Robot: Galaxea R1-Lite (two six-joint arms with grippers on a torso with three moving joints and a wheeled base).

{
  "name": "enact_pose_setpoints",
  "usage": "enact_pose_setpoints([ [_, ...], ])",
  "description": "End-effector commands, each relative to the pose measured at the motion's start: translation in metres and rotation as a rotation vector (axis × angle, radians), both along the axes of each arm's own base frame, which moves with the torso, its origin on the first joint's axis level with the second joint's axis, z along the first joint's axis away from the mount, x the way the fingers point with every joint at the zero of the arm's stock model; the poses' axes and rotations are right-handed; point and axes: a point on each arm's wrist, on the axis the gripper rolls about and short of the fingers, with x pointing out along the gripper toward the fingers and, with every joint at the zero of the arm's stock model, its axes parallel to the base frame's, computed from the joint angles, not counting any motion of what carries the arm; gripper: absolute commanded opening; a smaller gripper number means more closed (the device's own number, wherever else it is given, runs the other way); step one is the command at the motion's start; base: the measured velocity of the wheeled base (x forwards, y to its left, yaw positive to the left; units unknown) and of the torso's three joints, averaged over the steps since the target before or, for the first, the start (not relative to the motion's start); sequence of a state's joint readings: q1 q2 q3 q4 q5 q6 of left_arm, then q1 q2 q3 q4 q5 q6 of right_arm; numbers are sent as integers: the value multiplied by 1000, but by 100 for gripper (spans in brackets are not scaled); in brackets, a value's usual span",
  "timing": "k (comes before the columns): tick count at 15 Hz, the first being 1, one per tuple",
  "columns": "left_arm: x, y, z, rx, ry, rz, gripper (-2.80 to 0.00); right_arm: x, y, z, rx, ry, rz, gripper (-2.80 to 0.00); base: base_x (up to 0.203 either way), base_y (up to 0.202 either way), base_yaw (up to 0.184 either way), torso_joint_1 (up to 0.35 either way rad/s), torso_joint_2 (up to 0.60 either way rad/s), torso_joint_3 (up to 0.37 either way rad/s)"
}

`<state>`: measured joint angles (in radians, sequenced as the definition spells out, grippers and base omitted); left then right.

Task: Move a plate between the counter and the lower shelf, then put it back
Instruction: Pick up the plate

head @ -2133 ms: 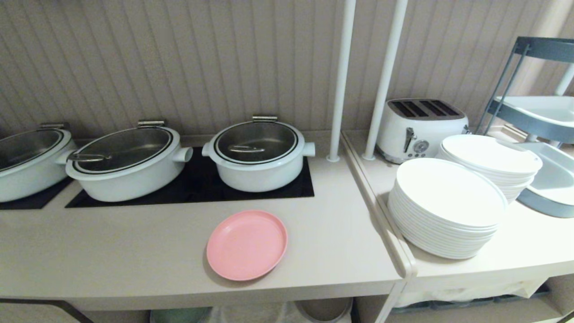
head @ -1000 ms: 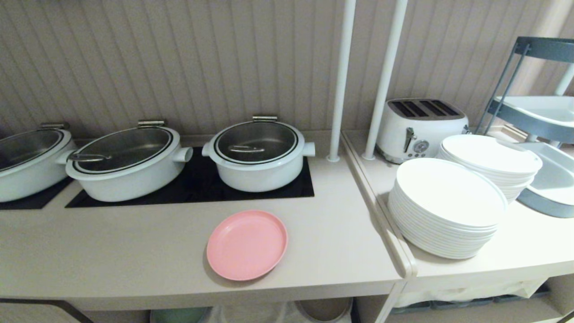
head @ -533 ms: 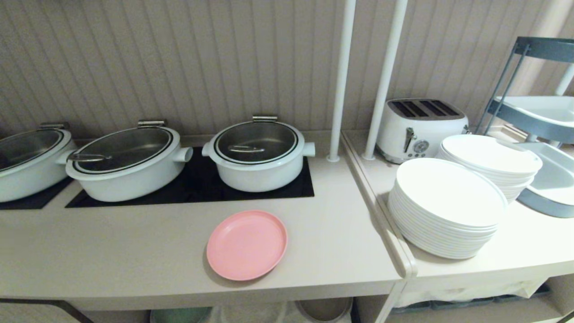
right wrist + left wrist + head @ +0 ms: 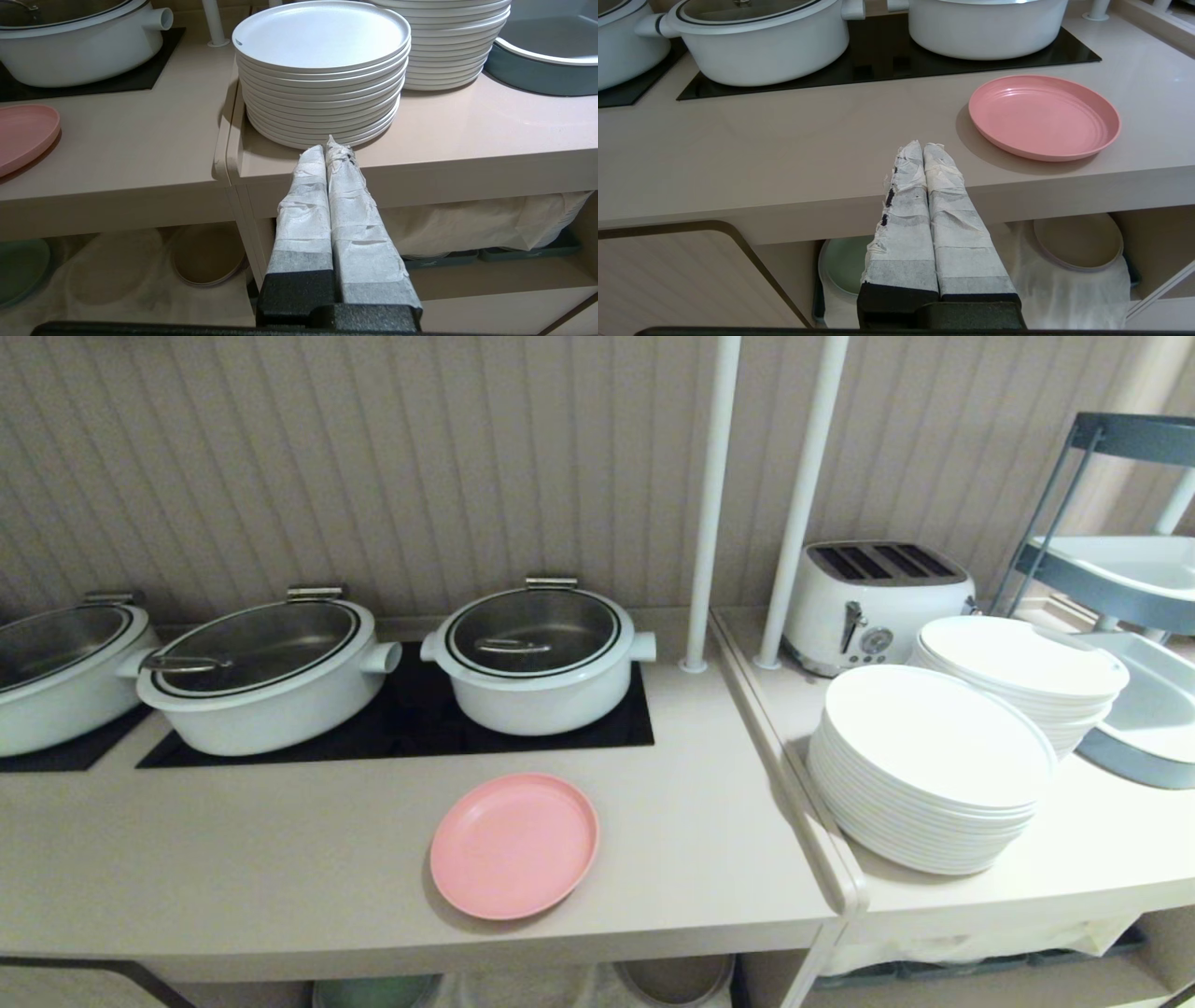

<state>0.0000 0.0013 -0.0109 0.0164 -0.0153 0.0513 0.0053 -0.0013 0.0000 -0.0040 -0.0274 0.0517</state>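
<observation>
The pink plate (image 4: 513,846) lies flat on the beige counter (image 4: 233,859), near its front edge and just in front of the black hob panel (image 4: 411,723). It also shows in the left wrist view as the plate (image 4: 1043,116) and at the edge of the right wrist view as the plate (image 4: 23,135). Under the counter is the lower shelf (image 4: 1069,289), lined with white cloth. My left gripper (image 4: 923,146) is shut and empty, held back from the counter's front edge, left of the plate. My right gripper (image 4: 327,149) is shut and empty, before the stacked white plates. Neither arm shows in the head view.
Three white lidded pots (image 4: 537,658) stand on the hob. Two stacks of large white plates (image 4: 929,765) and a toaster (image 4: 878,602) fill the right-hand counter. On the lower shelf lie a green plate (image 4: 847,263) and a beige plate (image 4: 1078,240). A grey trolley (image 4: 1120,579) stands far right.
</observation>
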Motion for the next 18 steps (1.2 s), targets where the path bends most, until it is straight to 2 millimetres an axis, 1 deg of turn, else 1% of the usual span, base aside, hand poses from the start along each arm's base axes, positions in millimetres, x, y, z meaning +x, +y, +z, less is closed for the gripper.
enact_pose_setpoints([
  [1,0,0,0,-1,0,0,-280,0,0,0,0,1,1,-280,0,0,0,0,0,0],
  [18,0,0,0,-1,0,-2,-280,0,0,0,-1,1,1,-280,0,0,0,0,0,0],
])
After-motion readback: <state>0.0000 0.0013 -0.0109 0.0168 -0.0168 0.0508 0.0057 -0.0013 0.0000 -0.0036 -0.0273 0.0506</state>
